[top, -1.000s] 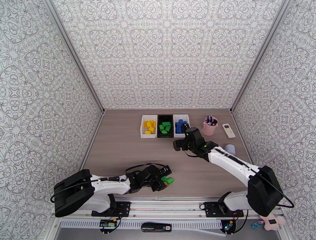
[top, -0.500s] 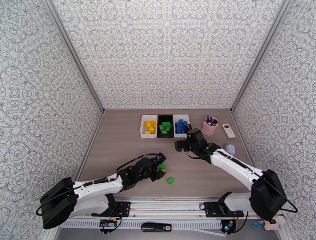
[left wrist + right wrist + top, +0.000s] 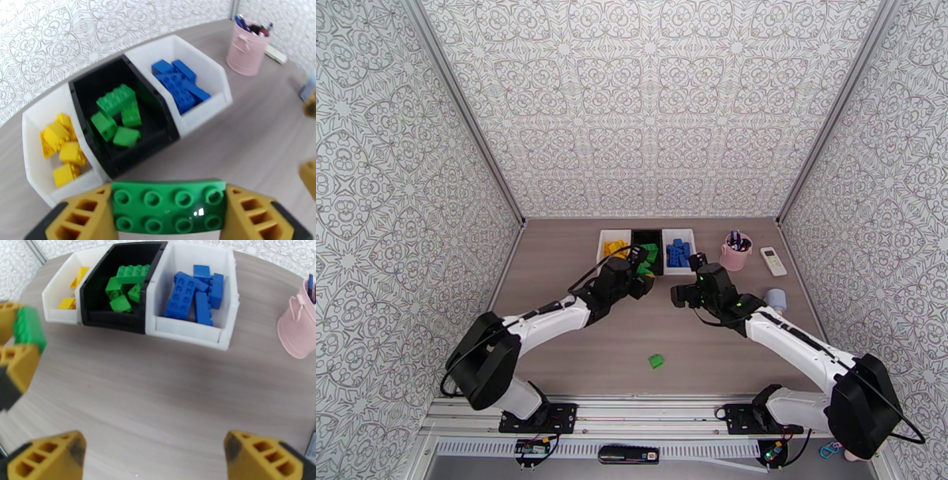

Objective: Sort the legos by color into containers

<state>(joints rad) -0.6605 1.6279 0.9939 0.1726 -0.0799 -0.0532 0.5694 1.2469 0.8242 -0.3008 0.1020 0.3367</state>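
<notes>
Where a second ago it sat low by the near edge of the table [image 3: 545,260], the green brick [image 3: 169,203] now hangs pinched end to end in the left pincer [image 3: 169,215]. It is just short of the black bin [image 3: 134,160], which holds other green bricks [image 3: 116,100]. A second green brick [image 3: 656,361] lies behind near the arms, so I judge two drops remain. The right pincer [image 3: 156,459] stands spread and empty before the blue-brick bin [image 3: 189,329], backed off a little. Bare table separates the arms, but the bins touch wall to wall, so the release must stay inside the black rim.
</notes>
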